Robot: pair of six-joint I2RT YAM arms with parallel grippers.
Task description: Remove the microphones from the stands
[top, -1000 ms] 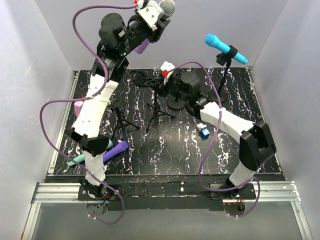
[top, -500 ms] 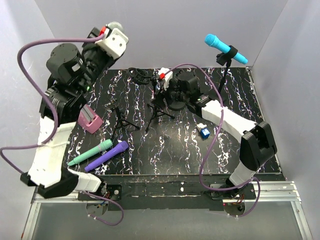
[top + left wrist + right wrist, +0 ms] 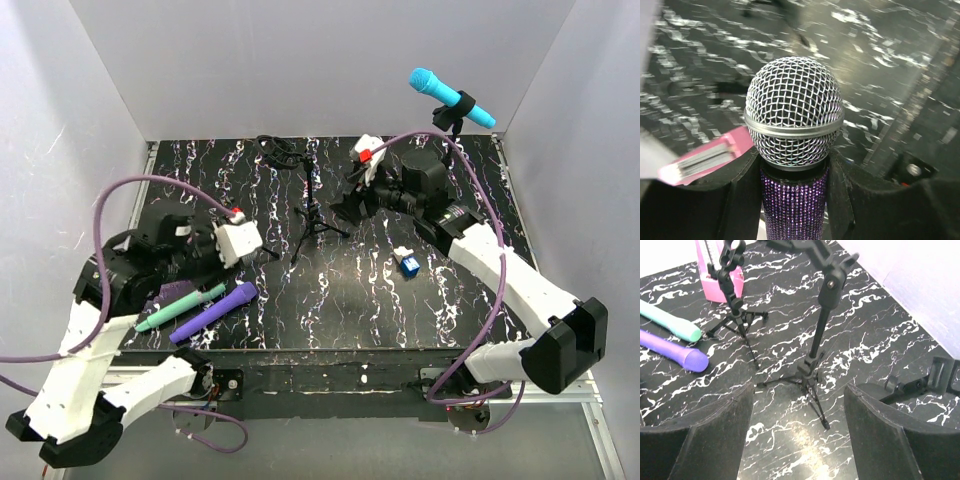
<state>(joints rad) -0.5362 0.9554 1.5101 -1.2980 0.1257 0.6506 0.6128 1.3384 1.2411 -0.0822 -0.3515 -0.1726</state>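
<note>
Purple and sparkly, the microphone point(image 3: 794, 117) is squeezed between the fingers of the left gripper point(image 3: 792, 170), which has swung down from high up to well above the left side of the table point(image 3: 350, 300). The right gripper point(image 3: 797, 390) has just spread its fingers wide and holds nothing beside the bare black stand point(image 3: 822, 315), so the taking-off part looks done. No words or brand names can be read anywhere.

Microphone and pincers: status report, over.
Left pincer shut on the sparkly purple microphone, off the stand. Right pincer open, empty, facing the bare stand. Pink box close beside the left pincer.
</note>
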